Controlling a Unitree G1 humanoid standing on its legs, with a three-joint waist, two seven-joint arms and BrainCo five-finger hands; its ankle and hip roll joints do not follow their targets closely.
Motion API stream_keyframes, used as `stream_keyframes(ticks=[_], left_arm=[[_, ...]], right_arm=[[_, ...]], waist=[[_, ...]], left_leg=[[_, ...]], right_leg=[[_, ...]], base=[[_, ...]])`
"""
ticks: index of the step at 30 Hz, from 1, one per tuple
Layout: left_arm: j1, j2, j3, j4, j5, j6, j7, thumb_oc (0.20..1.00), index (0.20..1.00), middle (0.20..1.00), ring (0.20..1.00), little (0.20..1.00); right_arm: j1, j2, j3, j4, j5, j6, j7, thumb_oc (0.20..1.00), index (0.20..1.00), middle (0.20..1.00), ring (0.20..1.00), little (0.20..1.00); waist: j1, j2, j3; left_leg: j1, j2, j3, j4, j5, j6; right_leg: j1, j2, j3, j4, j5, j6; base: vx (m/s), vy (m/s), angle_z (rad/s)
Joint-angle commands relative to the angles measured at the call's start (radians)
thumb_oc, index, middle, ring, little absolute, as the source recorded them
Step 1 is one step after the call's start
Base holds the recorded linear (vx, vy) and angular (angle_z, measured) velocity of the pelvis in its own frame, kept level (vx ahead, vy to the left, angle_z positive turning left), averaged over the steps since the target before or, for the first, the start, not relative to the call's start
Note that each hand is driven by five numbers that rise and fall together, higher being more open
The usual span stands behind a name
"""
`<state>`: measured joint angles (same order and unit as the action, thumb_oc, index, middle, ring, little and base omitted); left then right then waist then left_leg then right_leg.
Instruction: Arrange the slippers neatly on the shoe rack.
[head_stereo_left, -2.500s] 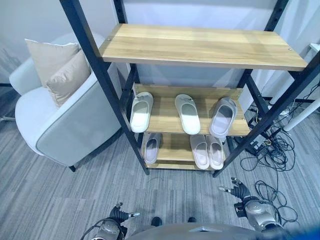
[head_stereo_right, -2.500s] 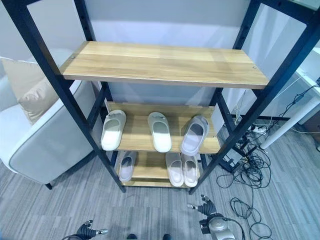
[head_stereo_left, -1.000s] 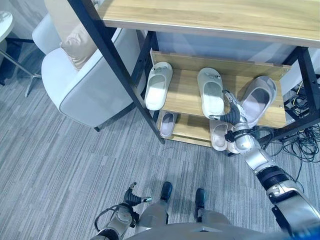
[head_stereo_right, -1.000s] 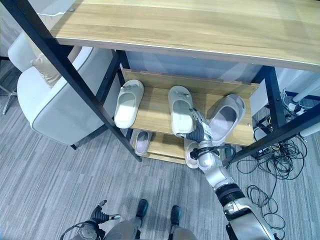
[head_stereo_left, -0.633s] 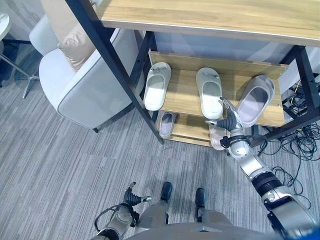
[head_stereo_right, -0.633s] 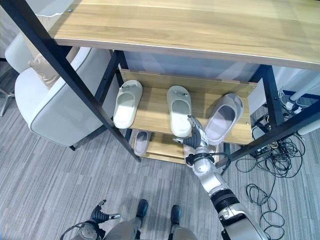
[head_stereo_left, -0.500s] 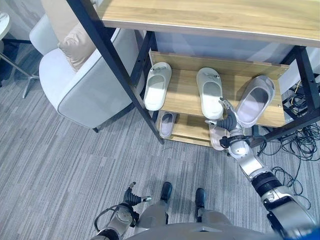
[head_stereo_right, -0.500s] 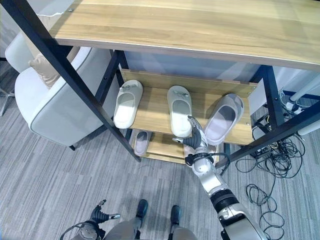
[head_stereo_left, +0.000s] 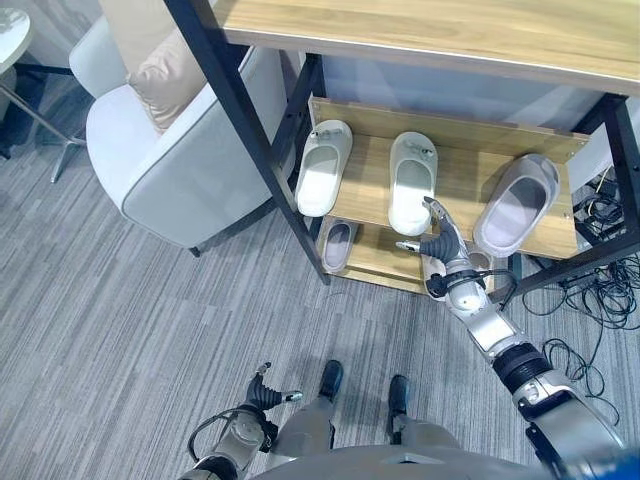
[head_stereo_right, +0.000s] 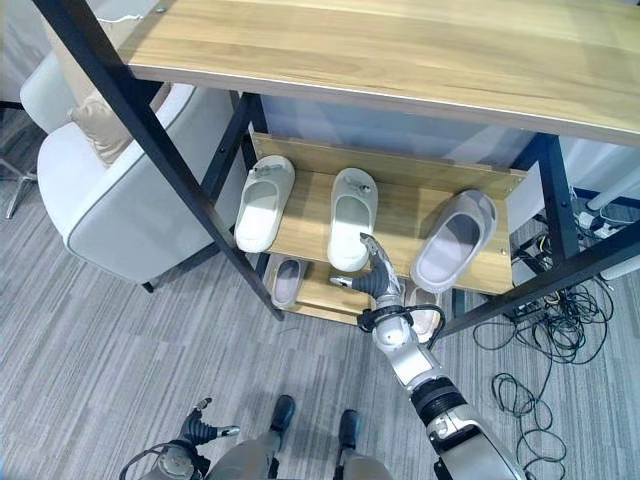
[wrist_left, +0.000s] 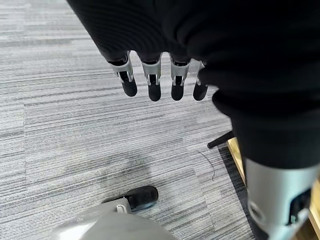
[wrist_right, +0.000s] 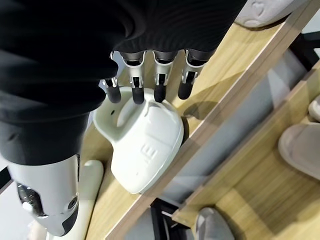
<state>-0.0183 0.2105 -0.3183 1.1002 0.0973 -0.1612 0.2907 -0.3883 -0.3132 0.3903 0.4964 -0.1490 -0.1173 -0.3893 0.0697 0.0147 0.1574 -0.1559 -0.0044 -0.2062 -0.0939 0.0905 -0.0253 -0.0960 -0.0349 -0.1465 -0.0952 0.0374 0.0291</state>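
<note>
- The shoe rack (head_stereo_left: 262, 180) has a black metal frame and wooden shelves; a wide top shelf (head_stereo_right: 400, 55), a middle shelf (head_stereo_left: 455, 190) and a bottom shelf (head_stereo_left: 375, 255) close to the grey carpet floor (head_stereo_left: 130, 330).
- Three slippers lie on the middle shelf: a white slipper (head_stereo_left: 322, 168) at its left end, a second white slipper (head_stereo_left: 411, 183) near the middle, and a grey slipper (head_stereo_left: 514, 205) at the right, turned at an angle to the other two.
- On the bottom shelf a small grey slipper (head_stereo_left: 337, 244) lies at the left, and a pale pair (head_stereo_right: 420, 318) lies at the right, partly hidden behind the right arm.
- The right hand (head_stereo_left: 436, 243) reaches up to the front edge of the middle shelf, just below the heel of the second white slipper. Its fingers (wrist_right: 159, 90) are straight and spread, their tips at the slipper's heel rim in the right wrist view; it grips nothing.
- The left hand (wrist_left: 155, 75) hangs low over the carpet, fingers straight and relaxed, empty.
- A white armchair (head_stereo_left: 170, 170) with a beige cushion (head_stereo_left: 165, 75) stands just left of the rack.
- Loose cables (head_stereo_right: 520, 380) lie on the floor to the right of the rack.
</note>
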Motion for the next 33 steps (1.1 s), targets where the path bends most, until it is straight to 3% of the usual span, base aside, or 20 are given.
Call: stream_keyframes(ticks=[1, 7, 9, 13, 18, 23, 26, 30, 31, 33], left_arm=[[-0.058, -0.029, -0.059, 0.055, -0.04, -0.009, 0.036, 1.0, 1.0, 1.0, 1.0, 1.0], [-0.058, -0.031, -0.06, 0.061, -0.038, -0.008, 0.037, 1.0, 1.0, 1.0, 1.0, 1.0], [-0.054, -0.041, -0.06, 0.056, -0.032, -0.008, 0.054, 1.0, 1.0, 1.0, 1.0, 1.0], [-0.056, -0.044, -0.074, 0.045, -0.014, -0.01, 0.077, 1.0, 1.0, 1.0, 1.0, 1.0], [-0.061, -0.042, -0.075, 0.049, -0.024, -0.008, 0.079, 1.0, 1.0, 1.0, 1.0, 1.0], [-0.062, -0.015, -0.077, 0.046, -0.055, -0.021, 0.074, 1.0, 1.0, 1.0, 1.0, 1.0], [-0.068, -0.007, -0.087, 0.035, -0.073, -0.027, 0.077, 1.0, 1.0, 1.0, 1.0, 1.0], [-0.07, -0.015, -0.09, 0.046, -0.075, -0.023, 0.072, 1.0, 1.0, 1.0, 1.0, 1.0], [-0.071, -0.018, -0.088, 0.05, -0.074, -0.021, 0.072, 1.0, 1.0, 1.0, 1.0, 1.0], [-0.071, -0.02, -0.085, 0.051, -0.073, -0.02, 0.072, 1.0, 1.0, 1.0, 1.0, 1.0]], right_arm=[[-0.043, 0.024, 0.016, -0.054, 0.005, -0.055, 0.019, 1.0, 1.0, 1.0, 1.0, 1.0], [-0.044, 0.027, 0.028, -0.064, -0.008, -0.054, 0.022, 1.0, 1.0, 1.0, 1.0, 1.0], [-0.019, -0.001, -0.023, -0.114, -0.137, -0.044, -0.094, 1.0, 1.0, 1.0, 1.0, 1.0], [-0.019, -0.015, -0.076, -0.151, -0.202, -0.05, -0.205, 1.0, 1.0, 1.0, 1.0, 1.0], [-0.092, -0.026, -0.123, -0.117, -0.148, -0.044, -0.247, 1.0, 1.0, 1.0, 1.0, 1.0], [-0.277, -0.088, -0.165, 0.102, -0.031, -0.038, -0.274, 1.0, 1.0, 1.0, 1.0, 1.0], [-0.369, -0.152, -0.157, 0.195, 0.017, -0.024, -0.258, 1.0, 1.0, 1.0, 1.0, 1.0], [-0.358, -0.143, -0.141, 0.235, 0.031, -0.005, -0.225, 1.0, 1.0, 1.0, 1.0, 1.0], [-0.346, -0.14, -0.138, 0.23, 0.028, -0.004, -0.219, 0.542, 0.542, 0.542, 0.542, 0.542], [-0.33, -0.132, -0.134, 0.221, 0.02, -0.002, -0.214, 0.3, 0.3, 0.3, 0.3, 0.3]], waist=[[0.033, -0.017, 0.005], [0.035, -0.017, 0.002], [0.027, -0.011, 0.005], [0.022, -0.008, 0.008], [0.023, -0.007, 0.009], [0.059, -0.002, 0.015], [0.083, 0.007, 0.027], [0.089, 0.002, 0.03], [0.089, 0.0, 0.032], [0.087, -0.001, 0.034]], left_leg=[[0.046, -0.009, 0.046, 0.007, -0.108, -0.005], [0.046, -0.01, 0.044, 0.007, -0.109, -0.006], [0.043, -0.009, 0.046, 0.007, -0.109, -0.006], [0.035, -0.009, 0.047, 0.007, -0.11, -0.006], [0.021, -0.008, 0.051, 0.007, -0.108, -0.009], [-0.035, -0.014, 0.047, 0.007, -0.086, -0.021], [-0.058, -0.02, 0.036, 0.007, -0.075, -0.028], [-0.063, -0.025, 0.021, 0.007, -0.072, -0.03], [-0.063, -0.026, 0.018, 0.007, -0.072, -0.031], [-0.063, -0.026, 0.017, 0.007, -0.073, -0.03]], right_leg=[[0.032, -0.094, -0.039, 0.008, -0.037, 0.096], [0.032, -0.097, -0.045, 0.008, -0.038, 0.097], [0.029, -0.097, -0.046, 0.008, -0.038, 0.099], [0.02, -0.097, -0.041, 0.008, -0.037, 0.1], [0.005, -0.095, -0.033, 0.008, -0.034, 0.099], [-0.041, -0.096, -0.045, 0.008, -0.025, 0.102], [-0.05, -0.101, -0.062, 0.008, -0.027, 0.104], [-0.044, -0.104, -0.082, 0.008, -0.031, 0.105], [-0.043, -0.105, -0.083, 0.008, -0.031, 0.105], [-0.042, -0.105, -0.083, 0.008, -0.031, 0.105]], base=[[0.01, 0.014, 0.06], [0.0, 0.002, 0.01], [0.0, 0.01, 0.02], [0.0, 0.0, 0.0], [0.0, 0.0, 0.0], [0.0, -0.013, 0.08], [0.01, 0.014, 0.1], [0.01, 0.0, 0.16], [-0.01, 0.0, 0.19], [-0.01, 0.002, 0.03]])
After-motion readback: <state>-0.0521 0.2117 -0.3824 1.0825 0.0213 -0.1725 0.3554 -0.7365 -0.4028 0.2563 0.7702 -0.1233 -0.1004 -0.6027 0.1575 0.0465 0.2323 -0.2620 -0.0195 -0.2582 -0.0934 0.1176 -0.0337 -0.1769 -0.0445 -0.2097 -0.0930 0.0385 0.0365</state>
